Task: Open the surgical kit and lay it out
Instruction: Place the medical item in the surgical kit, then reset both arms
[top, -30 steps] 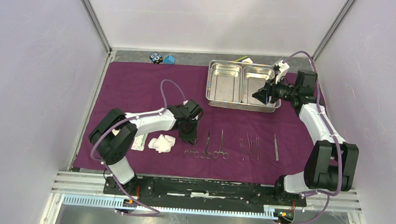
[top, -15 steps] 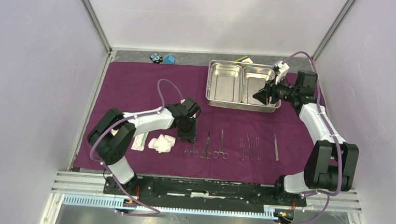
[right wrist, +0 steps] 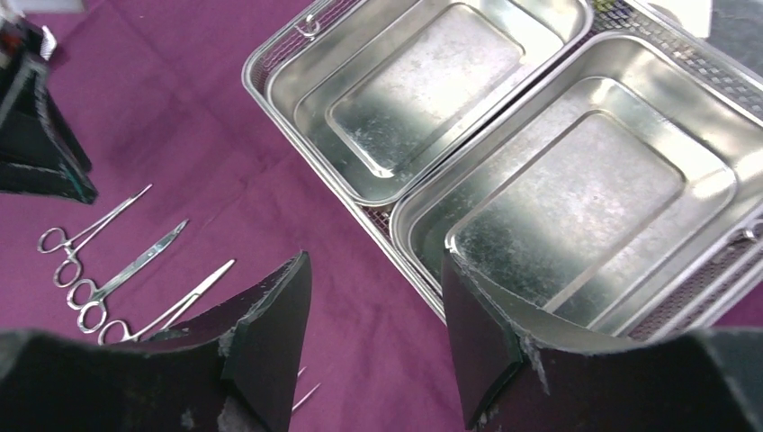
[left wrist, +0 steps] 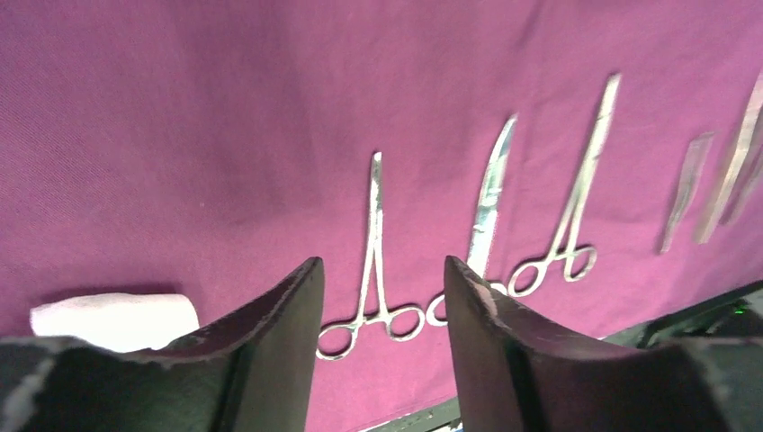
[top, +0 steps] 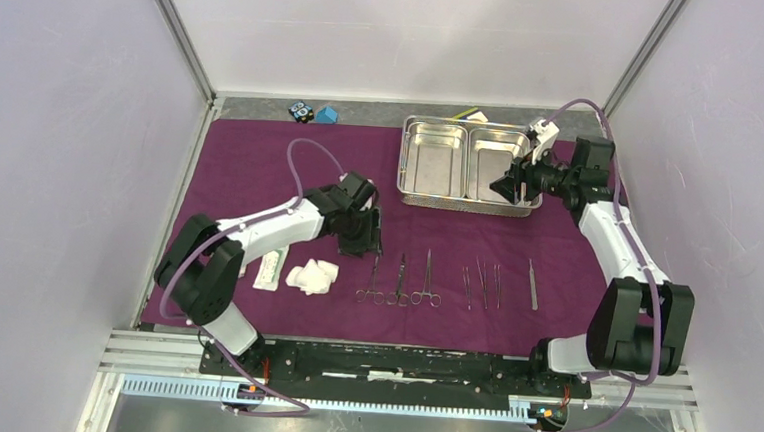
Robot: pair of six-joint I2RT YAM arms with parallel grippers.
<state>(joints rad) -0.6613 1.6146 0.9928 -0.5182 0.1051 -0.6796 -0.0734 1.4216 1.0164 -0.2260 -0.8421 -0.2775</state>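
Compared with the view a second earlier, we see the left fingers (left wrist: 279, 333) drawn back from the row of instruments toward the steel tray (top: 464, 164) and spread wider. They now stand apart and released, grasping nothing. The leftmost clamp (left wrist: 371, 243), which those fingers covered before, now lies uncovered on the purple cloth wrap (top: 261, 159). In the left wrist view it lies flat beyond and between the two fingertips, clear of both, with its ring handles nearest them. Just beside it, past the right fingertip, lie the scissors (left wrist: 481, 225) and a second clamp (left wrist: 576, 207), and farther on that side the tweezers (left wrist: 688, 189). The gauze wads (top: 312, 276) lie on the other side of the left fingers, with the flat white packet (top: 269, 269) just beyond them. The right fingers (right wrist: 270, 333) have hardly shifted. They too are parted and released, holding nothing, and hang above the near edge of the tray. Its right compartment lies directly ahead of them and its left compartment farther off past it.
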